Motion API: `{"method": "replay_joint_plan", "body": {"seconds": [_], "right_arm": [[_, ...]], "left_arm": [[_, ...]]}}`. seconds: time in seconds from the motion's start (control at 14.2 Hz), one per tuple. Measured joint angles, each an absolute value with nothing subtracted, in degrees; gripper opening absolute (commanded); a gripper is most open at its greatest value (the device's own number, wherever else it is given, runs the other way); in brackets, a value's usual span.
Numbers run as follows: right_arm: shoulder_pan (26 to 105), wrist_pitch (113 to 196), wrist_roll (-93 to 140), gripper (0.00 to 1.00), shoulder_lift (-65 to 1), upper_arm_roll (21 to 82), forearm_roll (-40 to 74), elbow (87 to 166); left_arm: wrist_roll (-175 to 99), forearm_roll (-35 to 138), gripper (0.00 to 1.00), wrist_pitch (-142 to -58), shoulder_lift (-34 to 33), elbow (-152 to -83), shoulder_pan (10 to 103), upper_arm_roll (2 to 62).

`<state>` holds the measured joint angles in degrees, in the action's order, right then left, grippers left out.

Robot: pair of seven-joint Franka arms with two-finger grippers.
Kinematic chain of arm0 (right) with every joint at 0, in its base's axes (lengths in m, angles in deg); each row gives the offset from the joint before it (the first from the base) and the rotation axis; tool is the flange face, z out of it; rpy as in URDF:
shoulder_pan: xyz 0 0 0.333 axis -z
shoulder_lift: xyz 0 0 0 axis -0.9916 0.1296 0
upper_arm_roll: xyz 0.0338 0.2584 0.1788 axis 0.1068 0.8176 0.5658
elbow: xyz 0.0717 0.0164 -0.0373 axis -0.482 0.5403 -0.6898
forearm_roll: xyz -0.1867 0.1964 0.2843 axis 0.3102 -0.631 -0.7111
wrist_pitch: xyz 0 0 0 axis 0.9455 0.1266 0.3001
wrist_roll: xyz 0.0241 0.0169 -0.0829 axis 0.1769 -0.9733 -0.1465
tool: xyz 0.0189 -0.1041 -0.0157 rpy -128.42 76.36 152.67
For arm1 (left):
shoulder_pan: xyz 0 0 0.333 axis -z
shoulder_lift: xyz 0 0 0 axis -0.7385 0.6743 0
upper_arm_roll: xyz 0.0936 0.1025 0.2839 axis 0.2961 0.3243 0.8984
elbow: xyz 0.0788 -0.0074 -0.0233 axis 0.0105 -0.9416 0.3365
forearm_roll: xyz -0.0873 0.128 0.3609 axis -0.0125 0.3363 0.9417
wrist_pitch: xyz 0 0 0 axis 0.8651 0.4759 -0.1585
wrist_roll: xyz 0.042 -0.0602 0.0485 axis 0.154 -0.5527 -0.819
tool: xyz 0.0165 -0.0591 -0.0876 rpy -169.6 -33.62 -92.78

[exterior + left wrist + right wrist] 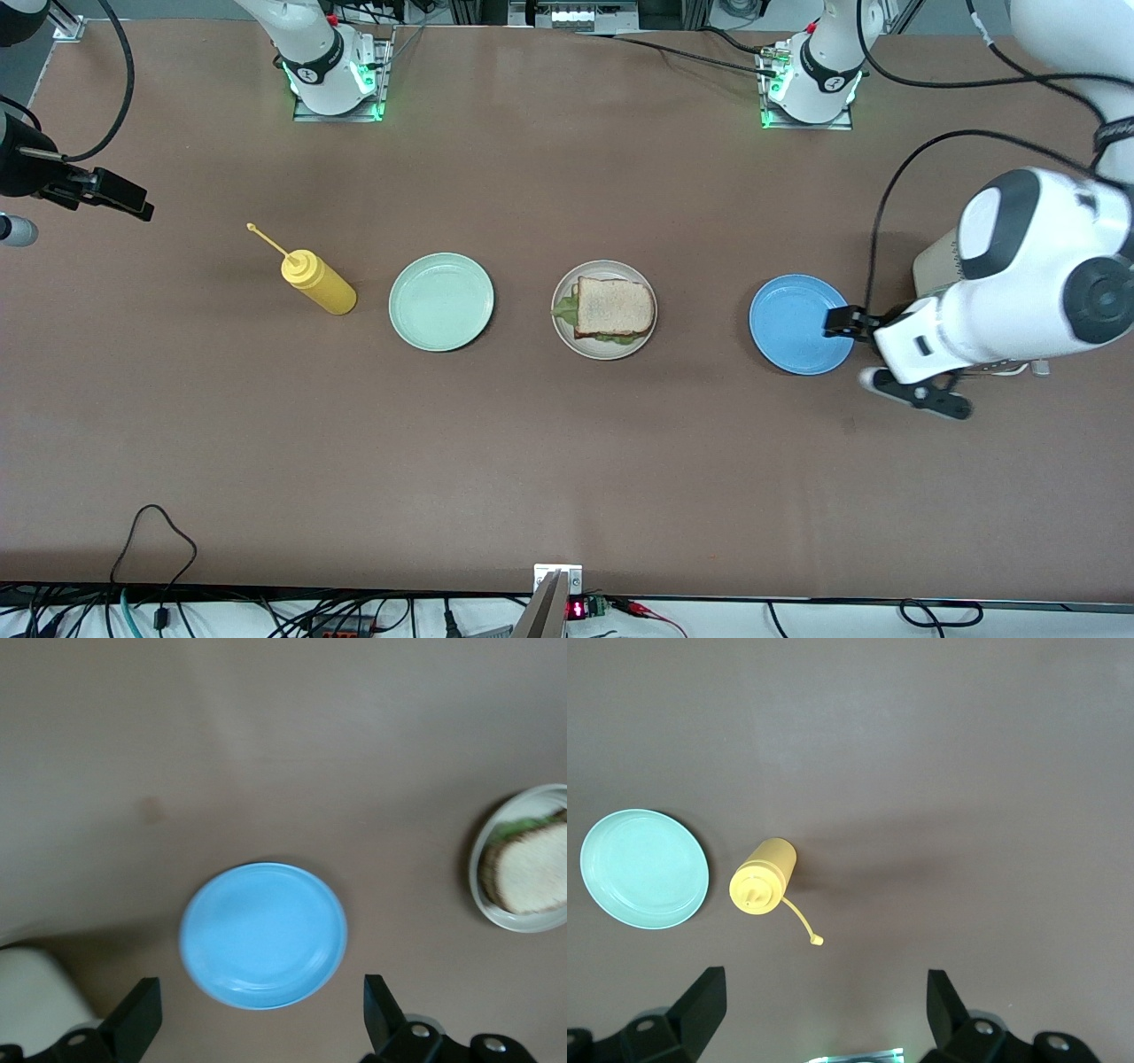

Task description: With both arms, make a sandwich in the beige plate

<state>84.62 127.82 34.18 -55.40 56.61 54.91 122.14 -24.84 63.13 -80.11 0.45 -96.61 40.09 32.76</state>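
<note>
Three plates sat in a row across the middle of the tabletop (567, 461). The beige plate (604, 346) was the middle one, and the sandwich (611, 307) lay in it, all put together: bread on top, green lettuce peeking out at the edges. It looked done.

The sandwich was likely soft and light. Bread squashes if you pinch it hard, and the lettuce could slide out from between the slices. A safe hold would be a gentle one on two crust edges, since the crust is the firmest part. The plate looked hard and smooth, so it might slip; its raised rim would be the place to grab it.

The blue plate (797, 324) lay toward the left arm's end, and the left hand (873, 354) hung over the tabletop just beside it. Its fingers were spread wide and held nothing. In the left wrist view the blue plate (263, 935) showed between the two fingers (137, 1014).

The green plate (441, 301) lay toward the right arm's end, with a yellow bottle (317, 282) beside it. The right hand (106, 193) hung over the tabletop's edge at that end, well apart from the plates. It was wide open and empty too.

The left arm was moving; the right arm seemed to be waiting.
</note>
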Motion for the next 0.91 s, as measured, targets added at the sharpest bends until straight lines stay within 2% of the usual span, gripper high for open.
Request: {"method": "replay_joint_plan", "body": {"seconds": [0.14, 0.28, 0.42, 0.7, 0.91], "right_arm": [[84.64, 127.82, 34.18, 1.0, -55.4, 56.61, 54.91, 122.14], [84.65, 127.81, 34.18, 1.0, -55.41, 56.61, 54.91, 122.14], [84.65, 127.79, 34.18, 1.0, -55.41, 56.61, 54.91, 122.14], [84.67, 127.76, 34.18, 1.0, -55.41, 56.61, 54.91, 122.14], [84.66, 127.67, 34.18, 1.0, -55.41, 56.62, 54.91, 122.14]], "left_arm": [[-24.81, 63.13, 1.0, -80.07, -3.08, -96.0, 44.5, 40.92], [-25.28, 63.11, 1.0, -80.06, -6.92, -95.78, 45.83, 44.43], [-28.04, 63.11, 1.0, -78.66, -10.99, -95.71, 45.82, 45.43], [-32.03, 63.11, 1.0, -70.06, -17.23, -96.61, 45.04, 46.17], [-32.07, 61.64, 1.0, -71.79, -18.72, -100.8, 43.96, 46.2]]}}
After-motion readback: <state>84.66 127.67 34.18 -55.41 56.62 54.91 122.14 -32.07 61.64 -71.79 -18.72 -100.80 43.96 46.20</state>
